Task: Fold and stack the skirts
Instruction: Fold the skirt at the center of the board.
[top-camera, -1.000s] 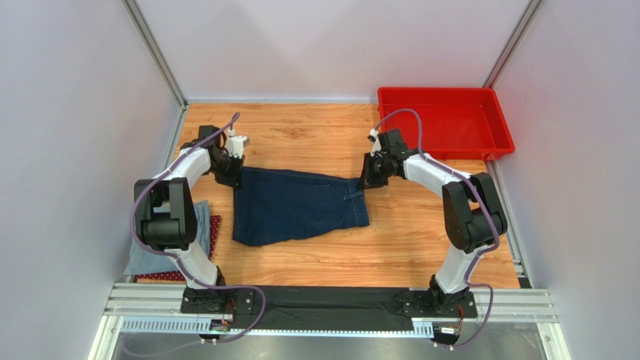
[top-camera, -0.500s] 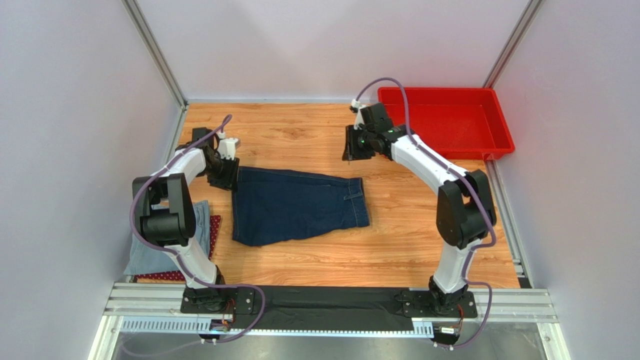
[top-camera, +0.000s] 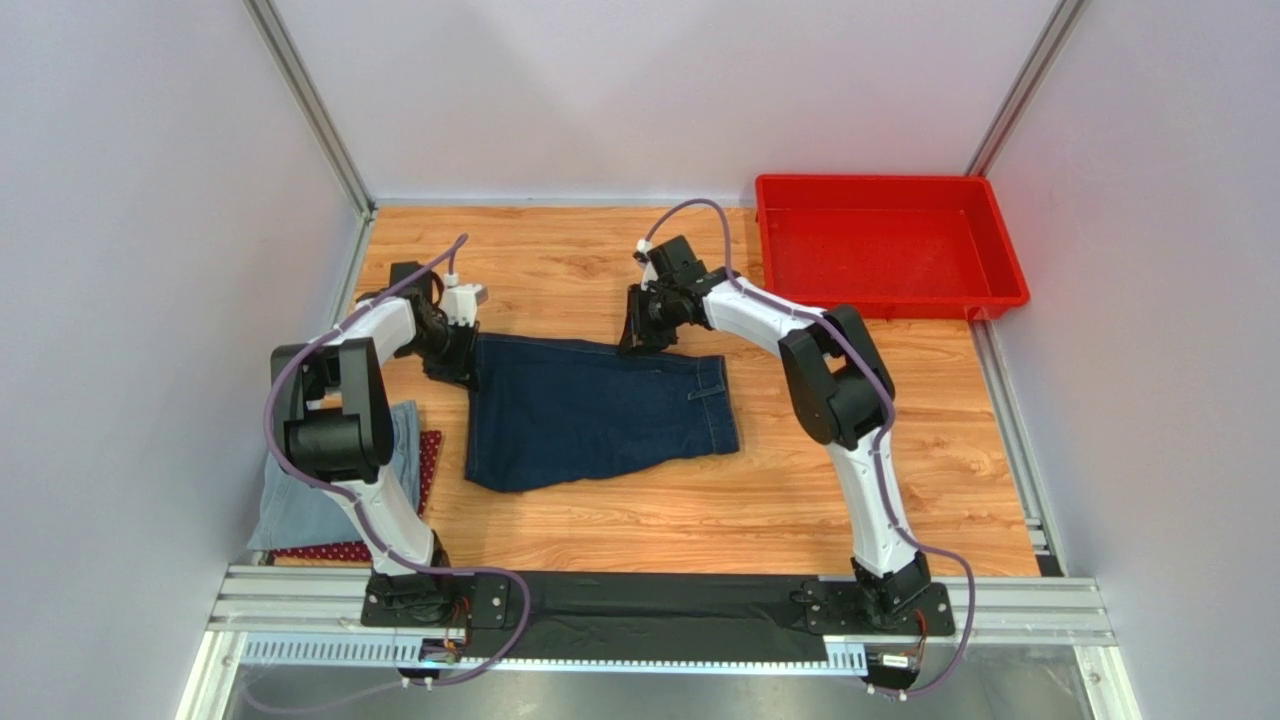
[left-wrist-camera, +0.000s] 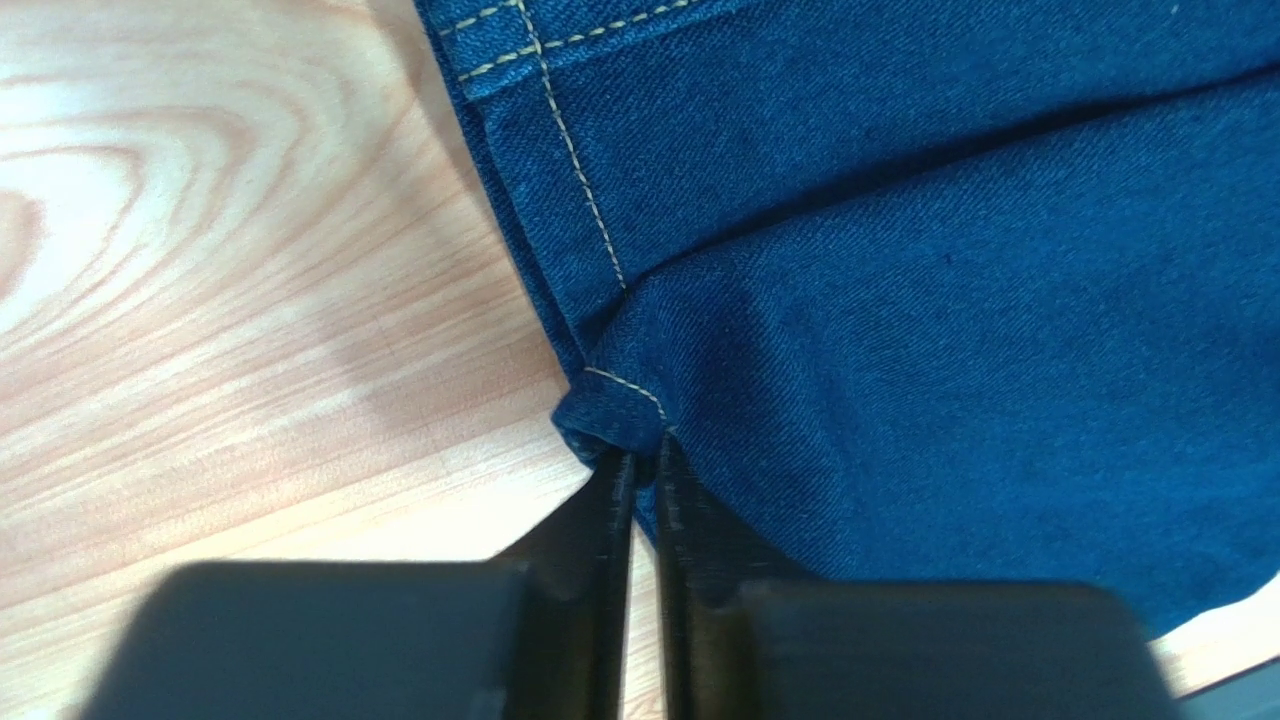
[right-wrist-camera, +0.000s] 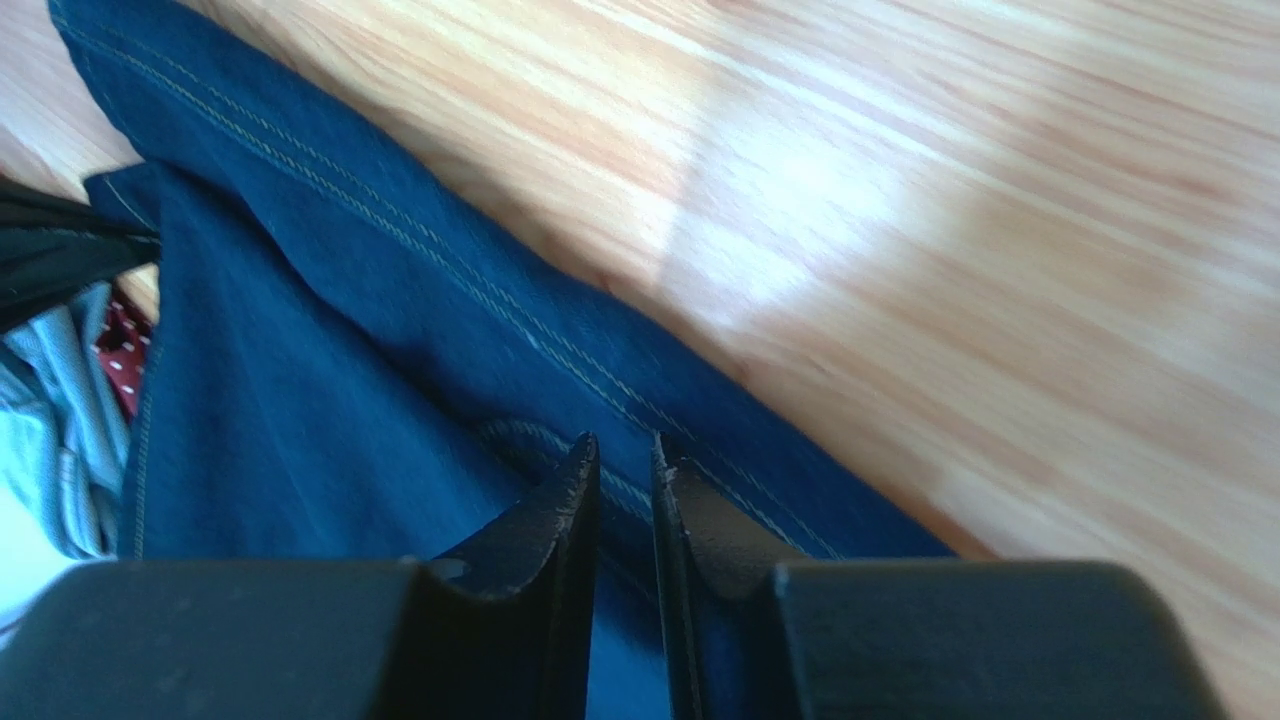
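The dark navy denim skirt (top-camera: 601, 413) lies flat in the middle of the wooden table. My left gripper (top-camera: 463, 357) is at its far left corner; in the left wrist view the gripper (left-wrist-camera: 643, 450) is shut on that stitched corner (left-wrist-camera: 616, 393). My right gripper (top-camera: 639, 338) is at the middle of the skirt's far edge. In the right wrist view the right gripper (right-wrist-camera: 621, 447) has its jaws a narrow slit apart over the hem seam (right-wrist-camera: 451, 285), and I cannot see whether cloth is pinched. The light blue-grey skirt (top-camera: 308, 503) lies on the dark red dotted skirt (top-camera: 430, 455) at the near left.
A red plastic tray (top-camera: 887, 183) sits at the far right corner. Grey walls with metal posts close in the table on the left, back and right. The black base rail (top-camera: 661, 608) runs along the near edge.
My right gripper left the skirt's far right corner, swung up and left over the bare table, then came down at the middle of the far edge. The left gripper stayed at the far left corner.
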